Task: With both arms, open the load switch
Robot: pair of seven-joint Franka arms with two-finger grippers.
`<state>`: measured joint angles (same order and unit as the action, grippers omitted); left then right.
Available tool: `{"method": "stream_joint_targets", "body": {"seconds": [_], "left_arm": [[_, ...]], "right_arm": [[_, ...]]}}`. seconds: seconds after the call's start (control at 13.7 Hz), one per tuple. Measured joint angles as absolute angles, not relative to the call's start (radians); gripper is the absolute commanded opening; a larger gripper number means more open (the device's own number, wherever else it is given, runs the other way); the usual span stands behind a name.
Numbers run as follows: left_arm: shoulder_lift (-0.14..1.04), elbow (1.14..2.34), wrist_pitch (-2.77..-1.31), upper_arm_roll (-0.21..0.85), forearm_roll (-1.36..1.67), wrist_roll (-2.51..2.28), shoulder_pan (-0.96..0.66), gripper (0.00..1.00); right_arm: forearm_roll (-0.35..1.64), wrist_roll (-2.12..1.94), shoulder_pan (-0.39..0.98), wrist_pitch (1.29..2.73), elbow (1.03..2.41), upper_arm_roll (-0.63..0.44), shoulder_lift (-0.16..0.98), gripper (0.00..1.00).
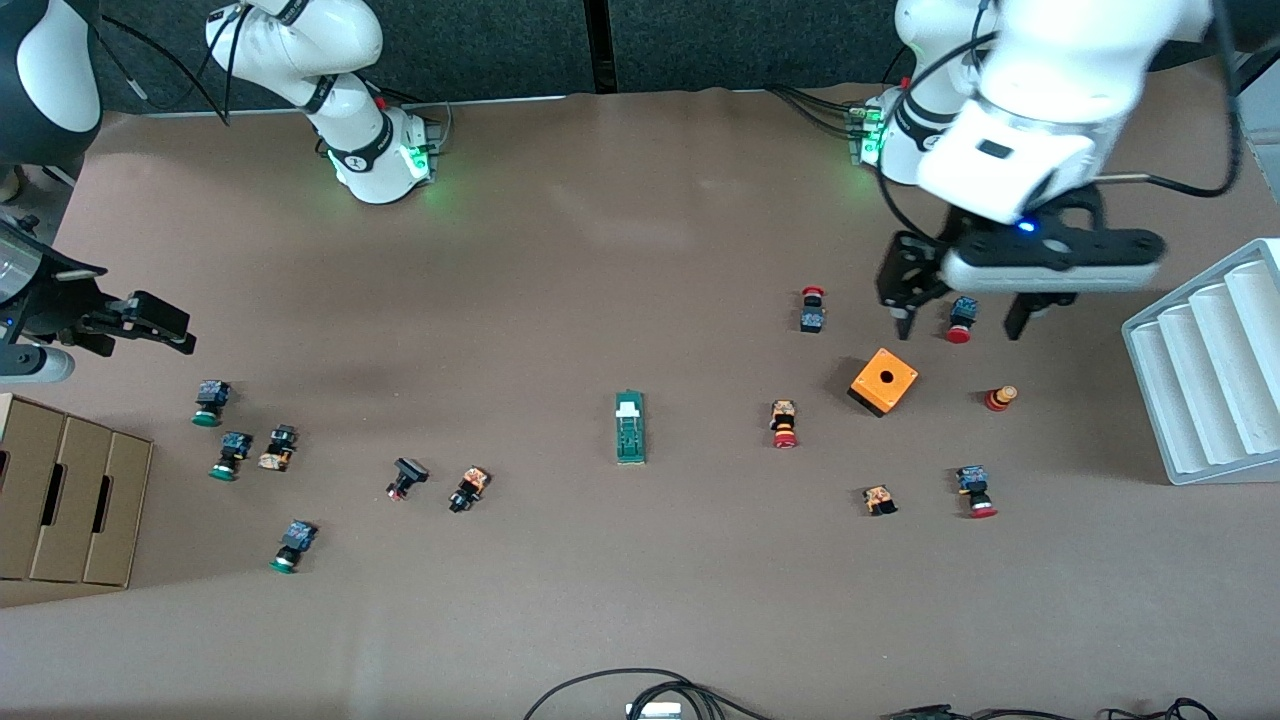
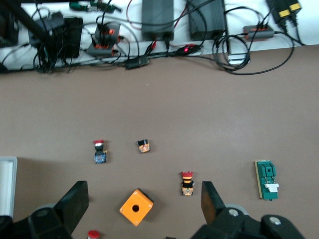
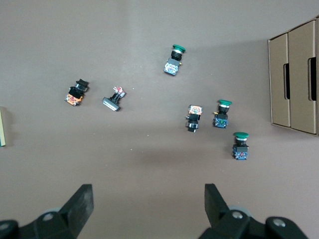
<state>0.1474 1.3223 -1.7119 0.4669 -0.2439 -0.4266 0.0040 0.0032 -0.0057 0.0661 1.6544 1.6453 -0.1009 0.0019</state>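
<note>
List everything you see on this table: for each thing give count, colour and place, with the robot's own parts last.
load switch: one, dark green with white end, mid-table.
orange box: one, toward the left arm's end.
red-capped buttons: several, around the orange box.
green-capped buttons: three, toward the right arm's end.
cardboard boxes: brown, right arm's end.
white tray: one, left arm's end.
left gripper: open, over a red button.
right gripper: open, above the green buttons' area.
</note>
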Motion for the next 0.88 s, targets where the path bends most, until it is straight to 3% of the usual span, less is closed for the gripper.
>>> {"method": "stream_joint_targets", "body": {"seconds": [0.73,0.88], "left_arm": [[0.153,1.335,-1.667,0.461,-0.132,-0.294,0.308,1.00],[0.154,1.345,-1.648,0.407,-0.093,-0.264,0.337,1.00]], "right_arm": [[0.003,-0.006,0.070,1.654,1.645,-0.101,0.002,0.99],[0.003,-0.006,0.070,1.654,1.645,-0.101,0.002,0.99]]}}
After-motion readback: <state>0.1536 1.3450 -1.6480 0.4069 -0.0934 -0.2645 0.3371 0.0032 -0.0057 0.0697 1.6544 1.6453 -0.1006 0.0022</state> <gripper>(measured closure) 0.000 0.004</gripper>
